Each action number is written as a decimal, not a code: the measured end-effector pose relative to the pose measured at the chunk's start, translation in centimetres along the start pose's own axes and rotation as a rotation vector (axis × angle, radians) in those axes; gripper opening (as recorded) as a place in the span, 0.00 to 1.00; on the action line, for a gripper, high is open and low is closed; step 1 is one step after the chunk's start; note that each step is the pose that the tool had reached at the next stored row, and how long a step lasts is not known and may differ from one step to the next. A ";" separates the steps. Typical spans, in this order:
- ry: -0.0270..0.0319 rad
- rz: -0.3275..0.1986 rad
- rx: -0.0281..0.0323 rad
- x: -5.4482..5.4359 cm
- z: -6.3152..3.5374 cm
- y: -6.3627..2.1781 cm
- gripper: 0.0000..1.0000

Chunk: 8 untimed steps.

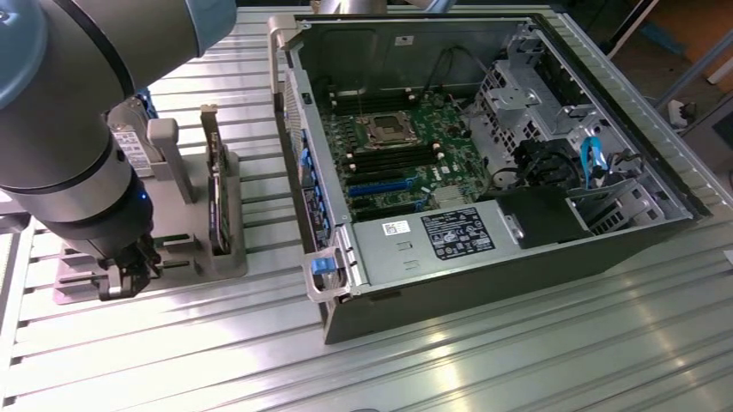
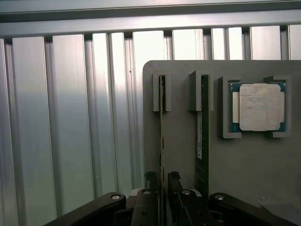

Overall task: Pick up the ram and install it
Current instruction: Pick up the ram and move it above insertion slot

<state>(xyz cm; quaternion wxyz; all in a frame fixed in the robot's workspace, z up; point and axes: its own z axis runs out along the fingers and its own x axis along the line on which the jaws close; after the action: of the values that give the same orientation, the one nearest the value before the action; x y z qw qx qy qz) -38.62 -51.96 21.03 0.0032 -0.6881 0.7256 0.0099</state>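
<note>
As its jaws gape, the gripper straddles the ram (seemingly untouched).

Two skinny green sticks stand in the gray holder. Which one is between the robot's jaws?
The ram stick farther from the square processor chip: the gripper has its open jaws either side of it. The pale-labelled stick stands outside them.

Beneath me lies a table of pale, ribbed metal slats, the grooves all running one way. Light from above pools in soft bright streaks along the slats. Past the table's far edge, at the exterior view's right, I see dim floor and slanting metal bars
</note>
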 end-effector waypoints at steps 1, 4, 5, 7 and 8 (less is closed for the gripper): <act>0.0000 0.000 0.0000 0.0 0.03 0.00 0.24; 0.0002 0.000 -0.0002 0.0 0.08 0.00 0.24; 0.0001 0.000 -0.0001 0.0 0.09 0.00 0.24; 0.0000 0.000 -0.0001 0.0 0.10 0.00 0.24; 0.0000 0.000 0.0000 0.0 0.13 0.00 0.24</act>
<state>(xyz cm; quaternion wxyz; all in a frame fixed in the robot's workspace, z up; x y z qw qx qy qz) -38.62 -51.95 20.91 0.0032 -0.6881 0.7256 0.0099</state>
